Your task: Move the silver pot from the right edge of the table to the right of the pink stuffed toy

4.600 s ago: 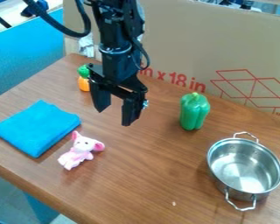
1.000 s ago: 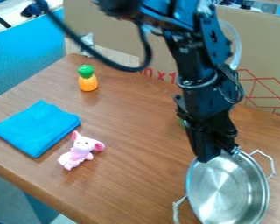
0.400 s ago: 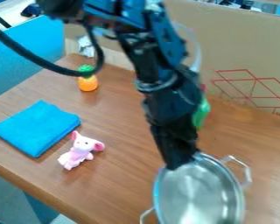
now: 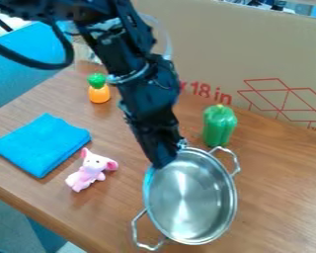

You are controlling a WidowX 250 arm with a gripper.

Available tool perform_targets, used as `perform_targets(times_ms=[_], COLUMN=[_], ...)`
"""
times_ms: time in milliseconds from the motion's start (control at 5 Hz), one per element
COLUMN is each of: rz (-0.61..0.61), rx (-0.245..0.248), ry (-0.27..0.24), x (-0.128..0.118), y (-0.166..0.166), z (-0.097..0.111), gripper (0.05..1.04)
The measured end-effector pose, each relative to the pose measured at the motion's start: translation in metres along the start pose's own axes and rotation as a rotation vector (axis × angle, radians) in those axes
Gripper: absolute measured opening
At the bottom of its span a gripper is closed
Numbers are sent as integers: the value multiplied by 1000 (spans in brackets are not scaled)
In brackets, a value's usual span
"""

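claw [image 4: 163,162] pinching the rim of the metal pot [image 4: 187,200] | metal pot tilted, camera-right of pink toy [image 4: 90,170] | grip made, release not done; base contact with worktop [image 4: 279,197] unclear

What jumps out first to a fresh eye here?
The shiny metal pot, front and center, tilted, its rim in the black gripper. Next, the bright blue folded cloth at the picture's left, with a pink toy animal beside it. Then the green pepper behind the pot.
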State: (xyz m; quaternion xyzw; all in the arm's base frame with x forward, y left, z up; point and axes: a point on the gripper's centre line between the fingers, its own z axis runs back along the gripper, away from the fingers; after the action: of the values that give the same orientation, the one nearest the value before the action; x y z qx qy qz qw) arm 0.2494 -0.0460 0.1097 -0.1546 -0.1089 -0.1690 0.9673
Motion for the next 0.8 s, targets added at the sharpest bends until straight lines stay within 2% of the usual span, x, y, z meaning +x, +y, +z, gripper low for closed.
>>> perform_targets(times_ms=[400, 600, 800], rz=[60, 114, 170], rx=[-42, -32, 2], ry=[38, 43, 47], x=[-6, -13, -18], y=[11, 23, 37], z=[-15, -16, -13], gripper=[81, 81, 81])
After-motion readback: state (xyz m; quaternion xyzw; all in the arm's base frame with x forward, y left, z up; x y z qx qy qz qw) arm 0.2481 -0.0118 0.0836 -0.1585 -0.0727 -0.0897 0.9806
